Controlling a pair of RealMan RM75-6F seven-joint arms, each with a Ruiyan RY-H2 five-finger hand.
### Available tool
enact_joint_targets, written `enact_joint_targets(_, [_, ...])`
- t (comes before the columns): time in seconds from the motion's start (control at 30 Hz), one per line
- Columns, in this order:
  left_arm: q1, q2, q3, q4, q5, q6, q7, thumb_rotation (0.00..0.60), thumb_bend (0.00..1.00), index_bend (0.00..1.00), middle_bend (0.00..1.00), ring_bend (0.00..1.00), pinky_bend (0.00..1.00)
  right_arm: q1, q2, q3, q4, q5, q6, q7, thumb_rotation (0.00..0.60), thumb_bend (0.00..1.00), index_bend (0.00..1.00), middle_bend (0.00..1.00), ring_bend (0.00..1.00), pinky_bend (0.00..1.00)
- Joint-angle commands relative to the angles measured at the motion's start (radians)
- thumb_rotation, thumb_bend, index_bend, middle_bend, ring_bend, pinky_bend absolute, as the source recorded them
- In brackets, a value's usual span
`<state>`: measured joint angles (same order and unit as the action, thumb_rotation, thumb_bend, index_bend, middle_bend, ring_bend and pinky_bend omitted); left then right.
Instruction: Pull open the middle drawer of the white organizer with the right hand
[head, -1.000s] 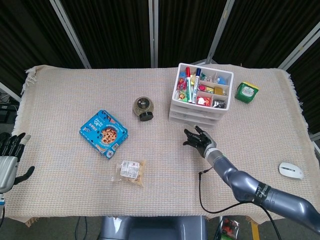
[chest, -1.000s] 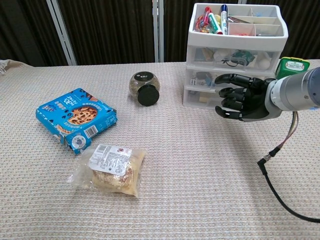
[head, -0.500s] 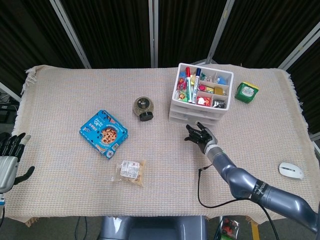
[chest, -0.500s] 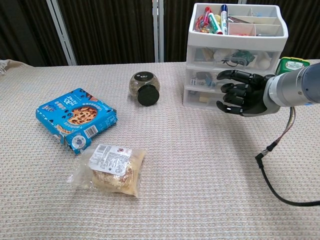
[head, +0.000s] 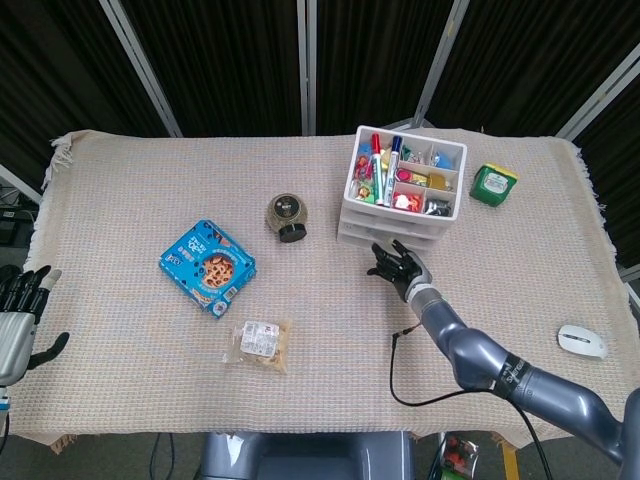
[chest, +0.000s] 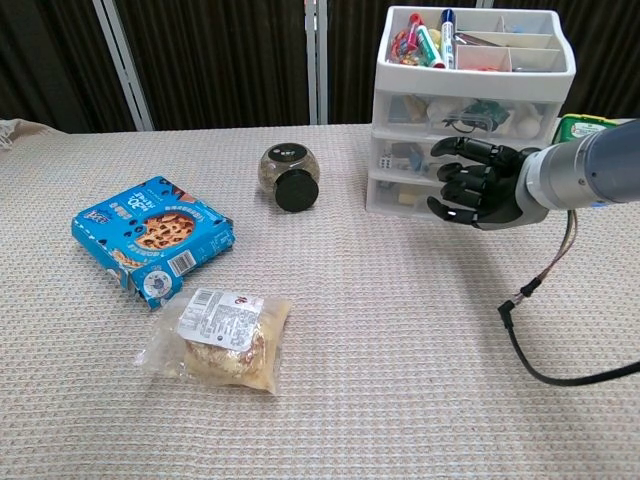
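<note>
The white organizer (head: 400, 203) (chest: 470, 105) stands at the back right of the table, its open top tray full of markers and small items. It has three stacked drawers, all closed. The middle drawer (chest: 410, 157) shows small items through its clear front. My right hand (head: 400, 267) (chest: 482, 186) hovers just in front of the drawers, level with the middle and bottom ones, its fingers spread and slightly curled, holding nothing. Whether its fingertips touch the drawer front is unclear. My left hand (head: 15, 318) is held open above the table's left edge, far from the organizer.
A dark round jar (head: 287, 217) (chest: 289, 179) stands left of the organizer. A blue cookie box (head: 207, 266) and a snack bag (head: 262, 342) lie mid-left. A green box (head: 493, 184) sits right of the organizer, a white mouse (head: 582, 341) at far right. A black cable (chest: 540, 330) trails from my right arm.
My right hand has edged slightly closer to the organizer; it was already just in front of the drawers. The left hand has not moved.
</note>
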<state>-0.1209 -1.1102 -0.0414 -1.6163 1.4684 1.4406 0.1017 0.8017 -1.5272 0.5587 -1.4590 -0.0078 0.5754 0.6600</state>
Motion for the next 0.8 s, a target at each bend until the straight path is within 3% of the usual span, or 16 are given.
enact_joint_targets(0.03, [0.000, 0.000, 0.000, 0.000, 0.000, 0.000, 0.002, 0.600, 0.32, 0.00, 0.00, 0.00, 0.00, 0.003, -0.005, 0.010, 0.006, 0.009, 0.004, -0.002, 0.600, 0.36, 0.31, 0.84, 0.86, 0.59])
enact_joint_targets(0.47, [0.000, 0.000, 0.000, 0.000, -0.001, 0.001, 0.004, 0.600, 0.32, 0.00, 0.00, 0.00, 0.00, 0.011, -0.016, 0.012, 0.024, 0.052, -0.007, -0.029, 0.600, 0.37, 0.35, 0.84, 0.86, 0.59])
enact_joint_targets(0.8, [0.000, -0.001, 0.000, 0.001, 0.000, 0.002, 0.005, 0.600, 0.32, 0.00, 0.00, 0.00, 0.00, -0.025, 0.003, 0.036, -0.032, 0.046, -0.019, -0.016, 0.600, 0.38, 0.35, 0.84, 0.86, 0.59])
